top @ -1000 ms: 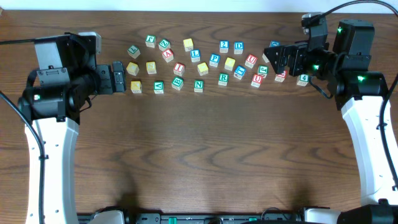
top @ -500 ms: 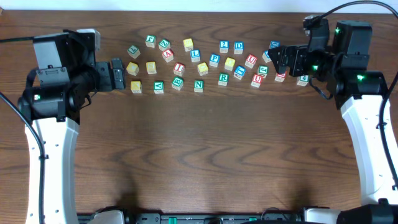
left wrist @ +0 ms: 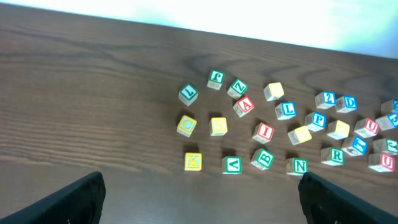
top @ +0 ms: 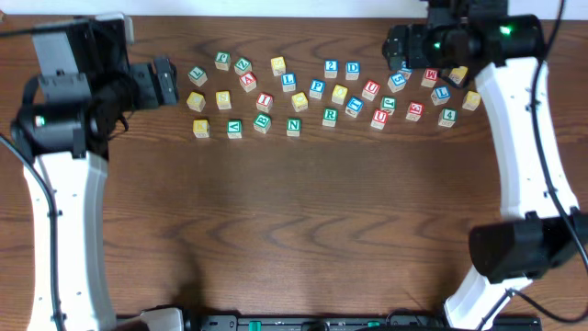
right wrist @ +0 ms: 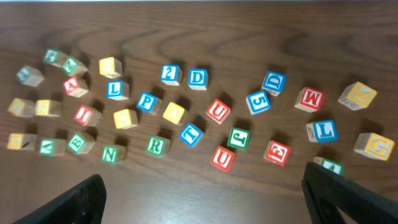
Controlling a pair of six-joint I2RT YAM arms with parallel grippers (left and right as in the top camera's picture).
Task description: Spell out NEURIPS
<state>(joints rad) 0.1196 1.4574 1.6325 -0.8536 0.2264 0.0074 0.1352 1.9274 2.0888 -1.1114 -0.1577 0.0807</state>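
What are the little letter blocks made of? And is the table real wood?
The blocks, like the green N, look like pale wood with painted letters: their sides are plain tan and matte. The table shows dark brown swirly grain; real wood or a printed top, I can't tell.

Even bright light, soft shadows, far-edge glare, sharp focus

Seven of about thirty wooden cubes are recorded, letter faces up, none touching.
- Near row: green N (top: 293,127), green R (top: 330,116), red U (top: 379,119), red E (top: 414,111).
- Row behind: red I (top: 265,101), turned askew; blue P (top: 317,88).
- Left of the I: yellow-faced S (top: 223,98), letter faint.
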